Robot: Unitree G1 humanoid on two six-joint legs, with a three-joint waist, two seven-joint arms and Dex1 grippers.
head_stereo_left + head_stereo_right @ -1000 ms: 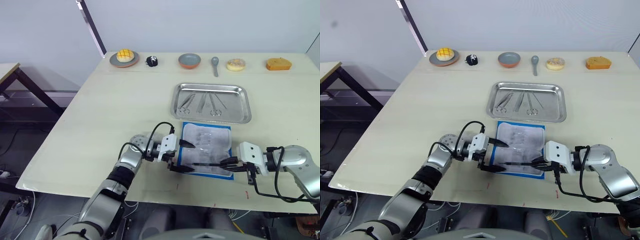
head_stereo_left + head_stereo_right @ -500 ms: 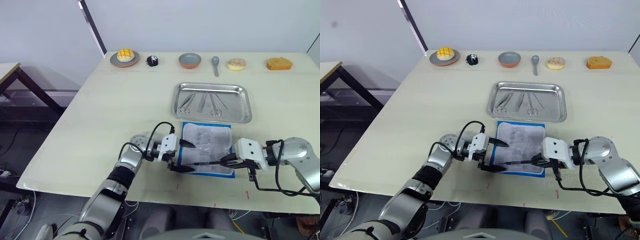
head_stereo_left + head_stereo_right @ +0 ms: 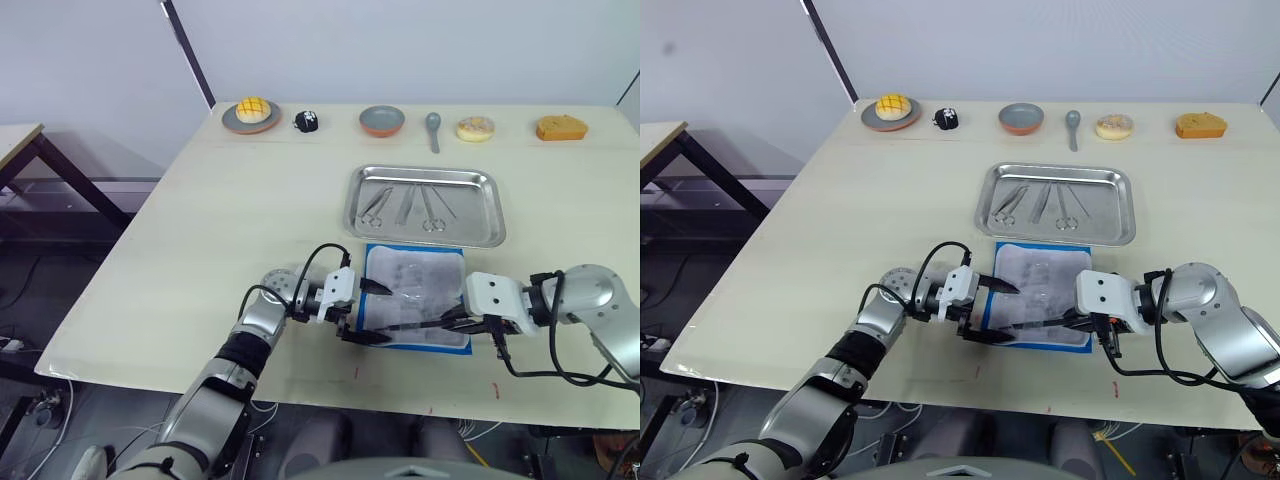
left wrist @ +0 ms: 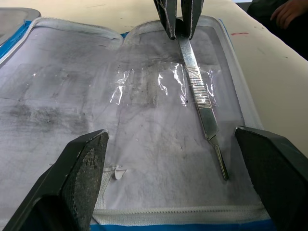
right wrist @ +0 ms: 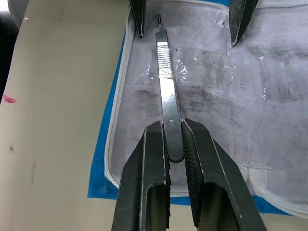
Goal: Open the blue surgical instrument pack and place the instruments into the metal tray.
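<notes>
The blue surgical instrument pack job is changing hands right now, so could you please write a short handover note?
Right gripper: jaws shut on the last flat-handled instrument, which lies on the pack.
Left gripper: jaws open, straddling the pack's left edge.
The blue surgical instrument pack lies opened, white side up, just in front of the metal tray.
Done: four instruments lie in the tray.
Left: lift the gripped instrument and put it in the tray.

pack (image 3: 1042, 294) open, white side up; both grippers over it; four instruments (image 3: 1038, 205) in tray (image 3: 1122, 210)
</notes>
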